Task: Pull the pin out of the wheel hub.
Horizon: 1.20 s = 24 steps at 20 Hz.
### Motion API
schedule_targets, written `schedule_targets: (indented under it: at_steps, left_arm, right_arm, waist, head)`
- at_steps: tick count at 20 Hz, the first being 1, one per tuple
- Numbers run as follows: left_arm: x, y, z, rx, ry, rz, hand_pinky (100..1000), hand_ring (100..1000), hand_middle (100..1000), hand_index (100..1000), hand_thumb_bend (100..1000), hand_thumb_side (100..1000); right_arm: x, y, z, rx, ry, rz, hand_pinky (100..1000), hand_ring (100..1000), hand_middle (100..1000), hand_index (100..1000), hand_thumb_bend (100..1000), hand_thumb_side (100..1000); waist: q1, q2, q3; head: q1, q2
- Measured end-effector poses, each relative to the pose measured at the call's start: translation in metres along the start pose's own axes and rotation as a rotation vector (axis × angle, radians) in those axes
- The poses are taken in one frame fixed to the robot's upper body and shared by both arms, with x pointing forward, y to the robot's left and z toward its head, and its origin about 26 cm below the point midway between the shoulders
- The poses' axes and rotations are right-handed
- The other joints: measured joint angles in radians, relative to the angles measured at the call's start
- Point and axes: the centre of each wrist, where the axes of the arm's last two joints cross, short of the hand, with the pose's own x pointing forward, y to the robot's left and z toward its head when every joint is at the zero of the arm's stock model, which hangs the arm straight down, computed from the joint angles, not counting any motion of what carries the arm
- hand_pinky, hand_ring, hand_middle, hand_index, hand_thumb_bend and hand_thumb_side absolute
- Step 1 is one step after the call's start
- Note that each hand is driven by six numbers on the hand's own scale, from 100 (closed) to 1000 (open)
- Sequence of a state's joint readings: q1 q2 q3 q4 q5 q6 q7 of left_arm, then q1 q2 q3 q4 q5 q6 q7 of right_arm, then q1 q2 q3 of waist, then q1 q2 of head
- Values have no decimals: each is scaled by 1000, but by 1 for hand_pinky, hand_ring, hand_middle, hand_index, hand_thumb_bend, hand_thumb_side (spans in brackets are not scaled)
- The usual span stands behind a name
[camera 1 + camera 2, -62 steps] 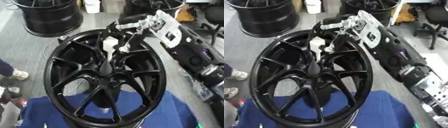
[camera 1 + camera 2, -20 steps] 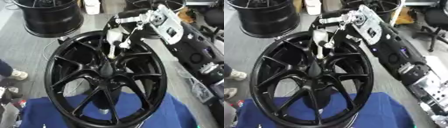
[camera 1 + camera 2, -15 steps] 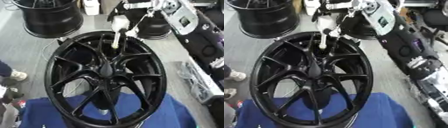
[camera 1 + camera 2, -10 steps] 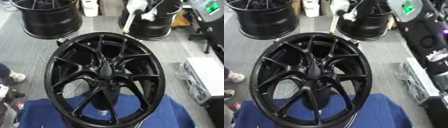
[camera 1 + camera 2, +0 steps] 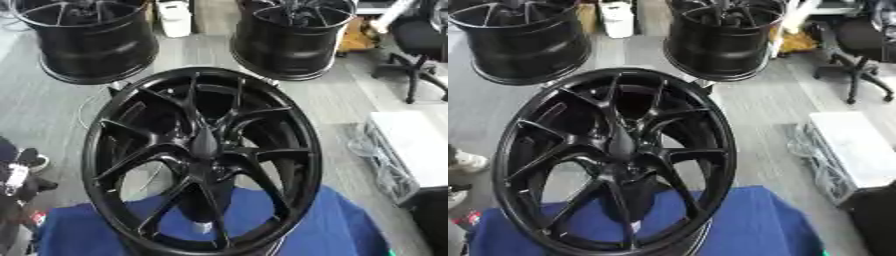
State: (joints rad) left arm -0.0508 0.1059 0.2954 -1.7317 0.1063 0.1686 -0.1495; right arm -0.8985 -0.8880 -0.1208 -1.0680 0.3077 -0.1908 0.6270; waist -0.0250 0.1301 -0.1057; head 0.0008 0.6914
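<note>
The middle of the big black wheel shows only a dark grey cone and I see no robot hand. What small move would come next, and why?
Probably just carry the pin a little further aside and set it down. The wheel hub has only a dark grey cone sticking out of it, and a pale rod, likely the pin, shows at the top right edge, well clear of the wheel. Neither hand is in view, so how it is held cannot be told.

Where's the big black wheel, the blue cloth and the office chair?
big black wheel [image 5: 203, 145], left eye view, on its hub.
blue cloth [image 5: 754, 220], right eye view, on a bare part.
office chair [image 5: 418, 37], left eye view, on its seat.
</note>
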Motion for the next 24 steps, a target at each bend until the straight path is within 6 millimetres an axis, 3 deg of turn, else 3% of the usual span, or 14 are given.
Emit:
schedule_targets:
  at_steps: [1,2,3,4,6,7,8,13,15,20,24]
  left_arm:
    - [0,1,0,8,-2,0,624,428,240,638,526,581]
    - [1,1,0,14,-4,1,624,428,240,638,526,581]
    - [1,2,-1,19,-7,1,624,428,240,638,527,580]
    - [3,2,-2,20,-11,2,624,428,240,638,526,581]
    - [4,1,-3,22,-18,4,624,428,240,638,527,581]
    - [5,1,-4,22,-20,5,624,428,240,638,526,581]
    - [5,1,-4,22,-21,6,624,427,240,638,526,581]
    - [5,0,-4,14,-18,8,624,427,240,638,526,581]
    - [5,-2,-5,3,-16,10,624,427,240,638,527,580]
    - [3,-4,-3,-22,-6,10,624,427,240,638,527,580]
    - [2,-6,-3,-33,-6,11,624,427,241,638,527,580]
  right_arm:
    - [-16,2,10,-18,69,-24,693,572,521,802,100,211]
    - [-32,8,19,-33,137,-52,725,638,695,855,100,504]
    - [-47,16,28,-44,204,-83,733,661,754,867,100,651]
    - [-62,26,36,-52,269,-117,740,683,805,875,100,774]
    - [-90,60,49,-55,391,-204,738,692,861,872,100,878]
    - [-102,79,56,-51,451,-249,735,691,879,871,100,589]
    - [-114,100,63,-47,512,-292,733,689,885,870,100,911]
    - [-154,202,108,-25,792,-523,709,657,877,843,100,923]
    - [-161,229,129,-49,879,-601,682,600,791,807,100,833]
    - [-162,271,168,-171,947,-702,647,544,686,767,100,735]
    - [-144,288,153,-261,835,-717,638,531,645,737,100,772]
  waist:
    - [0,1,-9]
    - [0,5,-15]
    - [0,11,-17]
    - [1,19,-17]
    - [1,25,-16]
    - [2,26,-14]
    - [2,26,-9]
    - [-2,23,25]
    - [-3,18,37]
    - [-2,4,60]
    - [1,2,63]
  head:
    - [6,-1]
    - [9,-5]
    - [11,-10]
    - [11,-14]
    - [10,-21]
    - [7,-23]
    - [5,-25]
    - [-18,-26]
    - [-30,-25]
    - [-54,-10]
    - [-60,-3]
